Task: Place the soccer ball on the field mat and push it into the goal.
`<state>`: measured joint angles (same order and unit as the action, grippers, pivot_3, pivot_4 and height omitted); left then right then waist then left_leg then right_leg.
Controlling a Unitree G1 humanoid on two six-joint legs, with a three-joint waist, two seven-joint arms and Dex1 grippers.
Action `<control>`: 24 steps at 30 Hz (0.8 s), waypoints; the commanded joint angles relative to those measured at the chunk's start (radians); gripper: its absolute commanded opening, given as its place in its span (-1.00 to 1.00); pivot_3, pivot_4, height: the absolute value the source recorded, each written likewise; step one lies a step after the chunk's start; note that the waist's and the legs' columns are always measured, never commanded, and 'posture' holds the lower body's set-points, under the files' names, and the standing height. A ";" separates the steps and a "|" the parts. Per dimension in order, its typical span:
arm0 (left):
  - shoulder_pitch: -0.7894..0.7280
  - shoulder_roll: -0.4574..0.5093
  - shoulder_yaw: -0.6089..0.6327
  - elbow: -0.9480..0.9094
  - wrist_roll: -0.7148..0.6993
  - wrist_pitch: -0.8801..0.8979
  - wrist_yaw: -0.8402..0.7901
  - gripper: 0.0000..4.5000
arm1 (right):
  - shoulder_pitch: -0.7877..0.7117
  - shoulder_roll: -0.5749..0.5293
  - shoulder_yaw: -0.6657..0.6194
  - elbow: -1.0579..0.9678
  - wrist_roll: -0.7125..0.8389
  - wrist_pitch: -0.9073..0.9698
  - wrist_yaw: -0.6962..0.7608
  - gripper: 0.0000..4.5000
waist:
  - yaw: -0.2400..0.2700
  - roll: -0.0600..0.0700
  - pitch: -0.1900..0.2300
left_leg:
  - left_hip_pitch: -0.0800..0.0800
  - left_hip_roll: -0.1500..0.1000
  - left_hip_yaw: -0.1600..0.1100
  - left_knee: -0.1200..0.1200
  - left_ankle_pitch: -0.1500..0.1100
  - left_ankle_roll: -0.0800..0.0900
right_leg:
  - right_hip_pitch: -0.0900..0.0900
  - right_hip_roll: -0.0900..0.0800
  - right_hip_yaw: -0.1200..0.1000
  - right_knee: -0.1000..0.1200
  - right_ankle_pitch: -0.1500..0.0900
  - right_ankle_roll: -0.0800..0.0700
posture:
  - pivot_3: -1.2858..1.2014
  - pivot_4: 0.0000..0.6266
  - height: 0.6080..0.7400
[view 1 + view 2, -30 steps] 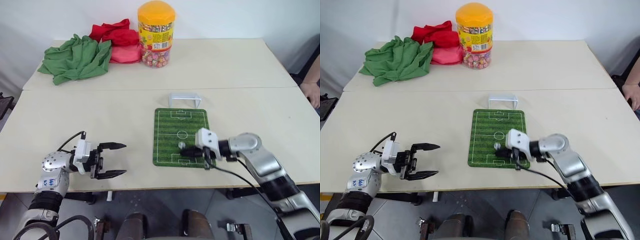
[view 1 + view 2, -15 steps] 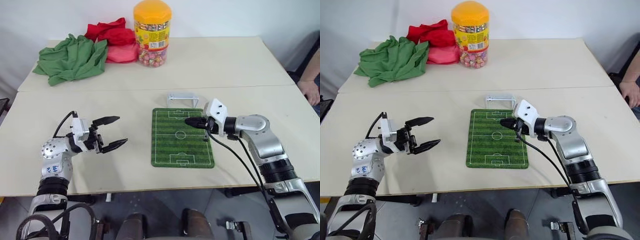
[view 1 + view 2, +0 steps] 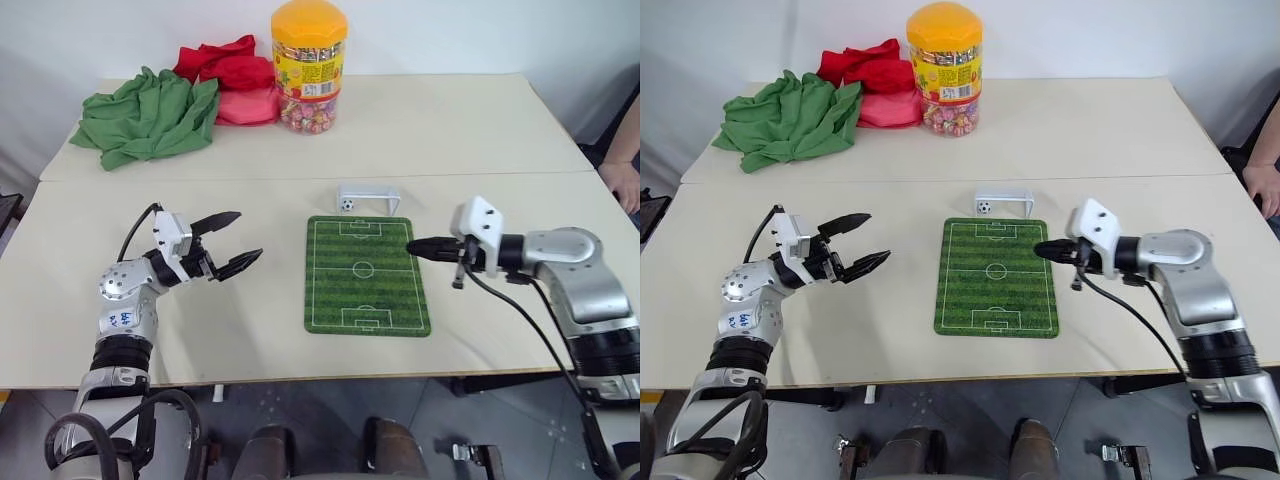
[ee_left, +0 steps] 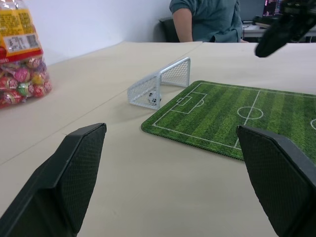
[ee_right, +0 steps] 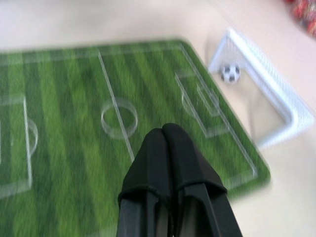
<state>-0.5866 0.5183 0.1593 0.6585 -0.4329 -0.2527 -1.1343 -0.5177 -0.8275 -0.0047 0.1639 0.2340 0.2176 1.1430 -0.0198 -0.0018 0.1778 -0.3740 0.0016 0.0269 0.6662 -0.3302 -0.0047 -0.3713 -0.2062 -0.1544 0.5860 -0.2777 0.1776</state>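
While a green cloth (image 3: 150, 115), red cloths (image 3: 232, 78) and a candy jar (image 3: 310, 65) are sitting at the far side of the table (image 3: 480, 130), the striped field mat (image 3: 365, 275) is lying unobstructed. The left gripper (image 3: 238, 243) is hovering wide open and empty; the right gripper (image 3: 412, 245), pinched closed on nothing, is pointing over the mat's edge. The white goal (image 3: 368, 197) is enclosing the black-patched soccer ball (image 3: 346, 204).

A green cloth (image 3: 152, 115), red cloths (image 3: 233, 78) and a candy jar (image 3: 310, 66) sit at the table's (image 3: 480, 120) far side.
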 commanded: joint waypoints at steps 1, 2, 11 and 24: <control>-0.019 0.032 0.025 0.001 0.011 0.067 0.039 1.00 | 0.034 -0.083 -0.102 0.056 0.012 -0.056 0.020 -0.82 | -0.001 0.000 0.000 | 0.000 0.000 0.000 0.000 0.000 0.000 | 0.000 0.000 0.000 0.000 0.000 0.000 | 0.03 -0.52 1.00; -0.014 0.041 0.028 -0.003 0.014 0.074 0.040 1.00 | 0.053 -0.102 -0.121 0.075 0.013 -0.075 0.026 -0.71 | -0.002 0.000 0.000 | 0.000 0.000 0.000 0.000 0.000 0.000 | 0.000 0.000 0.000 0.000 0.000 0.000 | 0.03 -0.52 1.00; 0.024 0.168 0.089 0.070 -0.009 0.125 -0.129 1.00 | 0.169 -0.192 -0.277 0.409 0.057 -0.386 0.190 0.69 | -0.011 -0.001 0.000 | 0.002 0.001 0.003 -0.001 0.000 0.000 | 0.001 0.000 0.002 -0.001 0.000 0.000 | 0.03 -0.52 1.00; 0.062 0.314 0.167 0.221 -0.012 0.160 -0.257 1.00 | 0.180 -0.185 -0.287 0.598 0.062 -0.496 0.264 0.99 | -0.008 -0.001 0.000 | 0.004 0.001 0.004 0.000 0.000 0.000 | 0.000 0.000 0.004 0.001 0.000 0.000 | 0.03 -0.52 1.00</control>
<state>-0.5232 0.8146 0.3036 0.8793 -0.4307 -0.0962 -1.3735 -0.3344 -0.9993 -0.2658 0.7683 0.2777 -0.2659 1.4082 -0.0278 -0.0023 0.1782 -0.3701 0.0029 0.0314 0.6657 -0.3302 -0.0047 -0.3709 -0.2061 -0.1508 0.5868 -0.2777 0.1775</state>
